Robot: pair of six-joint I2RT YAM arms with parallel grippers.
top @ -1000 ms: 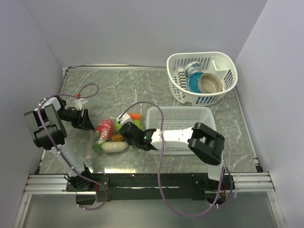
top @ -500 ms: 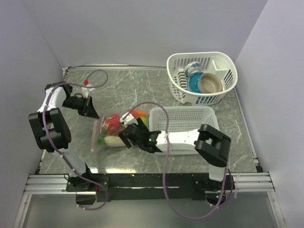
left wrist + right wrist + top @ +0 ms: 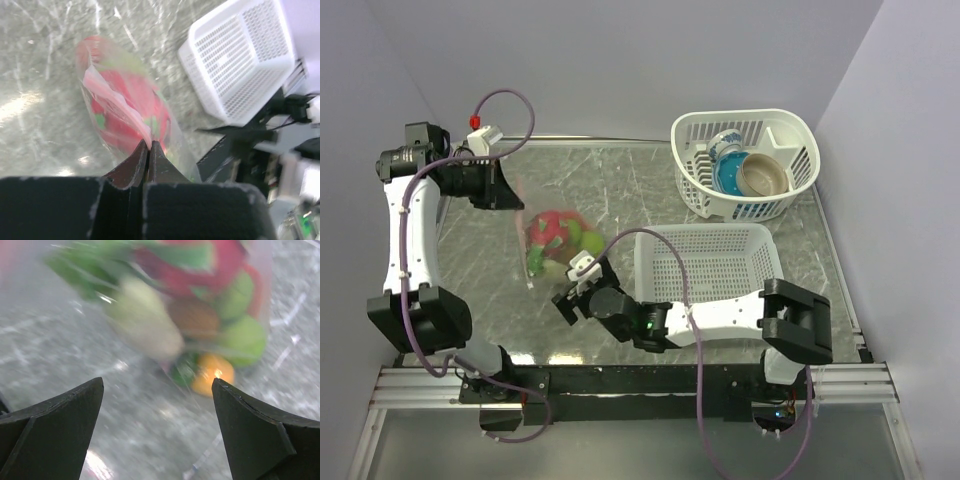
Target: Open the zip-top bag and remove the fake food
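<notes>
The clear zip-top bag [image 3: 532, 232] hangs tilted above the table, blurred, its pinkish zip strip [image 3: 117, 102] uppermost. My left gripper [image 3: 506, 196] is raised at the back left and shut on that strip, with the jaws pressed together on the pink edge [image 3: 148, 143]. The fake food [image 3: 556, 243] is bunched in the bag's low end: red pieces, green balls [image 3: 245, 337], an orange [image 3: 212, 372] and a cream oblong [image 3: 147, 322]. My right gripper [image 3: 572, 291] is open just in front of and below the bag [image 3: 200, 295], and nothing lies between its fingertips [image 3: 157, 382].
A white rectangular slotted basket [image 3: 744, 237] stands right of the bag, partly under my right arm. A rounder white basket [image 3: 790, 120] at the back right holds a blue-patterned cup [image 3: 725, 150] and a tan bowl [image 3: 765, 175]. Walls close in on three sides.
My left gripper shut on the bag's zip strip and lifted it up and toward the back left. The right gripper opened and rose.
</notes>
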